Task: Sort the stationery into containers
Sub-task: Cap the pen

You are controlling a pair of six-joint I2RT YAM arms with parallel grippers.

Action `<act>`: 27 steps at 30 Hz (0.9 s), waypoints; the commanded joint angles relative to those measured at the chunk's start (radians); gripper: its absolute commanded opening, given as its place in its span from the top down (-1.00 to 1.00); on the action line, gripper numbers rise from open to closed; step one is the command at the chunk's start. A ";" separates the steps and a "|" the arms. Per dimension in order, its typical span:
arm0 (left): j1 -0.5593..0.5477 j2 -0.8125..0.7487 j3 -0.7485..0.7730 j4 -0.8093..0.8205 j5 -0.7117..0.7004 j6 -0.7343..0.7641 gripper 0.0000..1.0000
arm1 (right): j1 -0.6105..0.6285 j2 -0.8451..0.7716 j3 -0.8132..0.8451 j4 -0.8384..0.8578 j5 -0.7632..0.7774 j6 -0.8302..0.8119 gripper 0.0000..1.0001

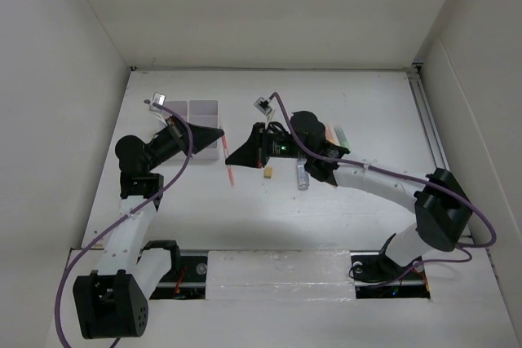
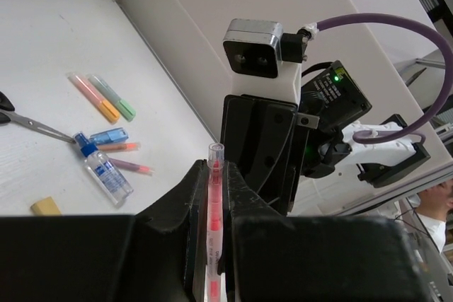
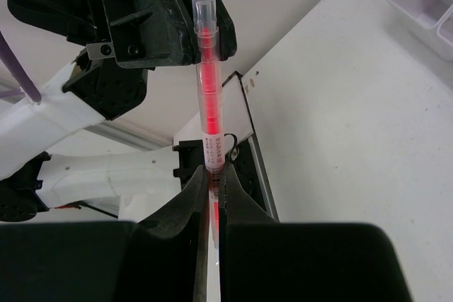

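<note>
Stationery mostly unsorted. Red pen grasped by left claw and right claw together. Scissors, bottle, eraser loose on tabletop near right claw. Organizer behind left claw looks unfilled.

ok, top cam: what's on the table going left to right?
organizer → yellow eraser → clear bottle → markers
</note>
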 commanded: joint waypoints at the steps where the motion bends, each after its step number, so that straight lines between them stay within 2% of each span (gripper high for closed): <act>1: -0.015 -0.026 -0.013 -0.026 0.132 0.041 1.00 | -0.035 0.000 0.074 0.169 0.103 0.014 1.00; 27: -0.015 -0.072 -0.023 -0.069 0.132 0.081 1.00 | -0.072 0.009 0.065 0.267 0.124 0.103 1.00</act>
